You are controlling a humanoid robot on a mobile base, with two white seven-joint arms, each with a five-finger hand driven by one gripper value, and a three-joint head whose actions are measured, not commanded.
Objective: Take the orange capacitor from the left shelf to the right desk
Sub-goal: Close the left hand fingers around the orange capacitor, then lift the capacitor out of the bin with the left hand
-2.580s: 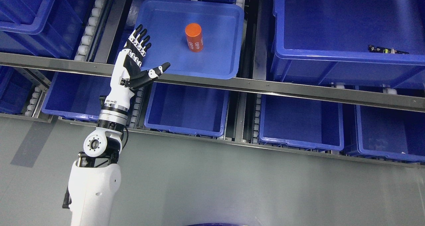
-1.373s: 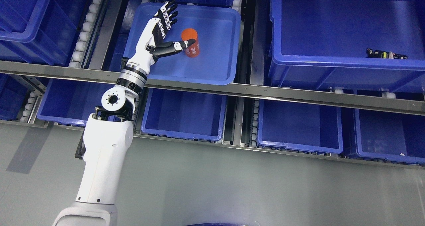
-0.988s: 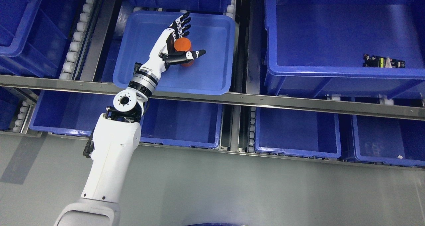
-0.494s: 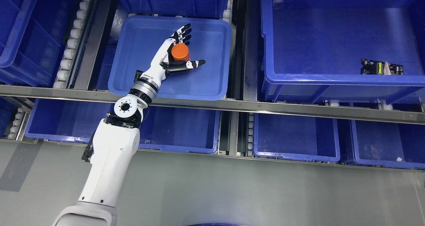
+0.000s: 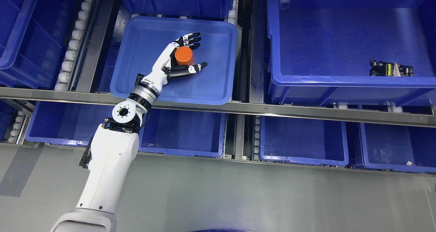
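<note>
The orange capacitor (image 5: 184,56) stands upright in a shallow blue tray (image 5: 136,68) on the upper shelf level. My left hand (image 5: 197,53) reaches into the tray from the lower left and brackets the capacitor. The palm is against its left side, the fingers (image 5: 190,40) bend round its far side, and the thumb (image 5: 194,68) lies along its near side. The fingers are still spread and not clasped tight. The capacitor rests on the tray floor. The right arm does not show.
A large deep blue bin (image 5: 340,85) to the right holds a small circuit board (image 5: 391,69). A metal shelf rail (image 5: 272,109) runs along the front of the tray. Several blue bins (image 5: 303,140) sit on the lower level, above the grey floor (image 5: 238,198).
The left hand lowered from above the tray's left edge into the tray and came against the capacitor. In the last half second its fingers bent further round it. The camera shifted too.
</note>
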